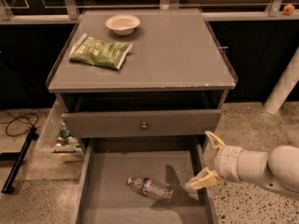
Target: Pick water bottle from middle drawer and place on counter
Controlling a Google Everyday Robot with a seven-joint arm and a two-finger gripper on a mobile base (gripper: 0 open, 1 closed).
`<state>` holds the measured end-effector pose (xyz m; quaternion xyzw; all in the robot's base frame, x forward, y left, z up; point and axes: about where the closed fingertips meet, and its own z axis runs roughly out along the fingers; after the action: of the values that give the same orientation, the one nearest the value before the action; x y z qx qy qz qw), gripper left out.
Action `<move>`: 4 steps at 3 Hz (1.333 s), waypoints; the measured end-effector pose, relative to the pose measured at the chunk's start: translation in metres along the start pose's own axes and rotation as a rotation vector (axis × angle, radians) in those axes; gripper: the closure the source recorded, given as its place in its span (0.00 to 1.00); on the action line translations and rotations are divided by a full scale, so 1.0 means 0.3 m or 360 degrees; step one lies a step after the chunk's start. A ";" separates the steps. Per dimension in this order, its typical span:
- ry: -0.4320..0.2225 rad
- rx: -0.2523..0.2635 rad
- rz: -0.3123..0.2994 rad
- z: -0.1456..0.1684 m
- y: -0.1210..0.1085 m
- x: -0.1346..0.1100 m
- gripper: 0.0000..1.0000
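The water bottle (pixel 150 188) lies on its side on the floor of the open middle drawer (pixel 107 190), white cap pointing left. My gripper (pixel 208 161) hangs over the drawer's right wall, to the right of the bottle and above it, not touching it. Its two pale fingers (pixel 202 180) are spread apart and hold nothing. The counter (pixel 173 55) is the grey cabinet top above the drawers.
A green bag (pixel 100 51) and a white bowl (pixel 122 23) sit on the counter's back left. A shut drawer front with a small knob (pixel 144 125) is above the open drawer. Cables and clutter (pixel 63 136) lie on the floor at left. A white post (pixel 282 90) stands at right.
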<state>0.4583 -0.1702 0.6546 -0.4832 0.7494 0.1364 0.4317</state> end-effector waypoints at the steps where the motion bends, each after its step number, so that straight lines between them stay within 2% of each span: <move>1: 0.0000 0.0000 0.0000 0.000 0.000 0.000 0.00; 2: 0.0051 -0.0087 -0.0001 0.100 0.084 0.063 0.00; 3: 0.0097 -0.0214 0.0024 0.242 0.196 0.140 0.00; 4: 0.0189 -0.0299 -0.0013 0.354 0.306 0.207 0.00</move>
<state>0.4257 -0.0963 0.5241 -0.5319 0.7556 0.1753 0.3398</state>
